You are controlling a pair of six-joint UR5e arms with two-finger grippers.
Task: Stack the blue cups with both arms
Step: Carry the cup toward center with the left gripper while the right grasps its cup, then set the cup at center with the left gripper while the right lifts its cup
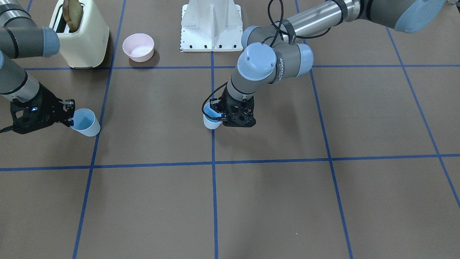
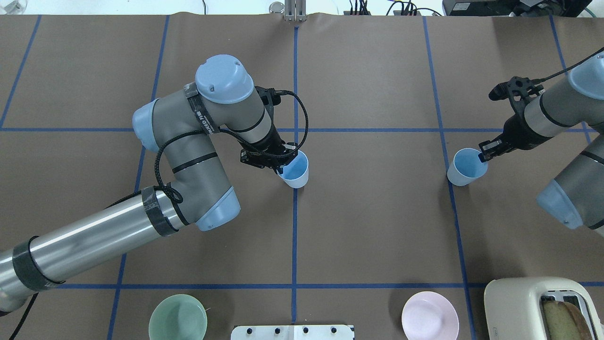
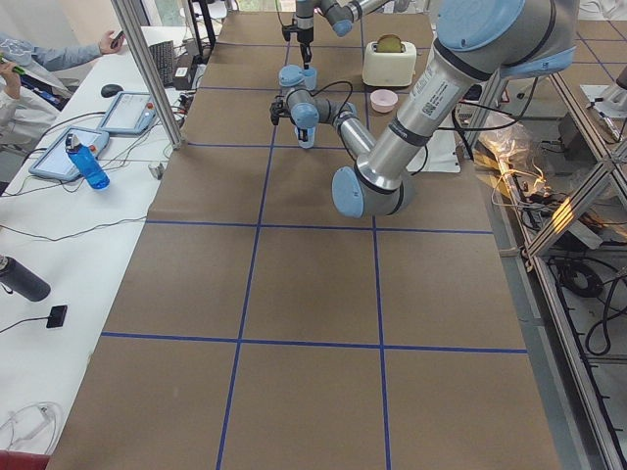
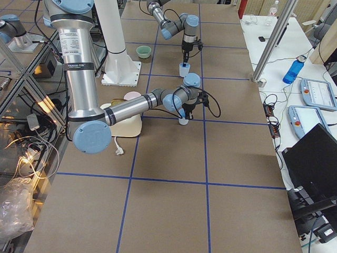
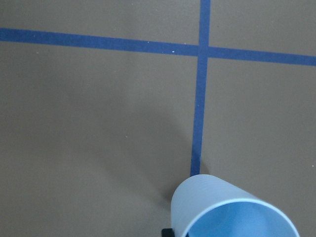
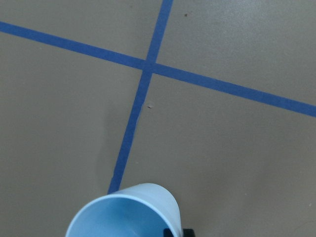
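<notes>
Two light-blue cups stand apart on the brown table. My left gripper point(image 1: 216, 113) is shut on the rim of the middle blue cup point(image 1: 211, 121) on the centre tape line. The same gripper point(image 2: 283, 165) and cup point(image 2: 295, 173) show in the overhead view. The cup fills the bottom of the left wrist view point(image 5: 232, 210). My right gripper point(image 1: 72, 114) is shut on the rim of the other blue cup point(image 1: 86, 123), which tilts slightly. That gripper point(image 2: 483, 155) and cup point(image 2: 465, 166) show in the overhead view, and the cup also in the right wrist view point(image 6: 126, 212). I cannot tell whether either cup is off the table.
A cream toaster point(image 1: 81, 34) holding toast and a pink bowl point(image 1: 138, 46) stand near the robot's right side. A pale green bowl point(image 2: 178, 317) sits on its left side. The white base point(image 1: 212, 25) stands between them.
</notes>
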